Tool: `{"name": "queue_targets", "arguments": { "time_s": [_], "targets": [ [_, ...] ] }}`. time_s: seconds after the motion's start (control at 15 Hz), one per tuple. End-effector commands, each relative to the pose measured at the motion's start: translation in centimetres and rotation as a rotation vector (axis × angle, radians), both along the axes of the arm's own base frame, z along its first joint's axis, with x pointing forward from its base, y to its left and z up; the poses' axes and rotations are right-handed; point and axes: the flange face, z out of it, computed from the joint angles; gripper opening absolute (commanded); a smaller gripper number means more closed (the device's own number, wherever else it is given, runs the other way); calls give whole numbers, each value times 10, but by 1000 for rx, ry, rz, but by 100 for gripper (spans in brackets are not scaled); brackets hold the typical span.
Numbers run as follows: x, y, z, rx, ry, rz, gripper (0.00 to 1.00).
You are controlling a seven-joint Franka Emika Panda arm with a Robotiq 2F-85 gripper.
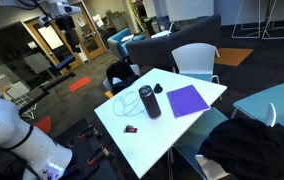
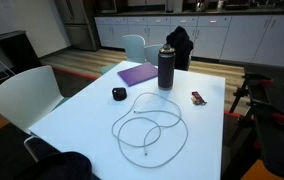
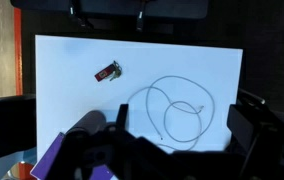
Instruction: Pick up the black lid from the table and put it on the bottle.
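Observation:
The dark bottle (image 1: 149,101) stands upright near the middle of the white table (image 1: 172,140); it also shows in an exterior view (image 2: 166,67). The small round black lid (image 2: 119,94) lies on the table apart from the bottle, and shows beside it in an exterior view (image 1: 160,89). My gripper (image 3: 182,108) is open and empty, high above the table, with its fingers framing a white cable (image 3: 177,110). In the wrist view the bottle top (image 3: 87,125) is a blurred grey shape at the lower left. The lid is hidden there.
A small set of keys with a red tag (image 3: 107,71) lies near one table edge. A purple notebook (image 2: 137,73) lies next to the bottle. The looped cable (image 2: 147,125) covers the table's front half. White chairs (image 2: 22,95) and a black backpack (image 2: 179,42) stand around the table.

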Motion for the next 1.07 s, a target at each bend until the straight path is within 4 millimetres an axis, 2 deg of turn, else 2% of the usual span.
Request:
{"name": "queue_targets", "arguments": {
  "time_s": [0.0, 0.27, 0.4, 0.67, 0.8, 1.0],
  "targets": [
    [0, 0, 0, 0, 1, 0, 100],
    [0, 0, 0, 0, 0, 0, 100],
    [19, 5, -4, -21, -42, -2, 100],
    [73, 16, -28, -37, -138, 60, 100],
    [109, 20, -43, -62, -236, 94, 100],
    [158, 17, -69, -54, -326, 104, 100]
  ]
}}
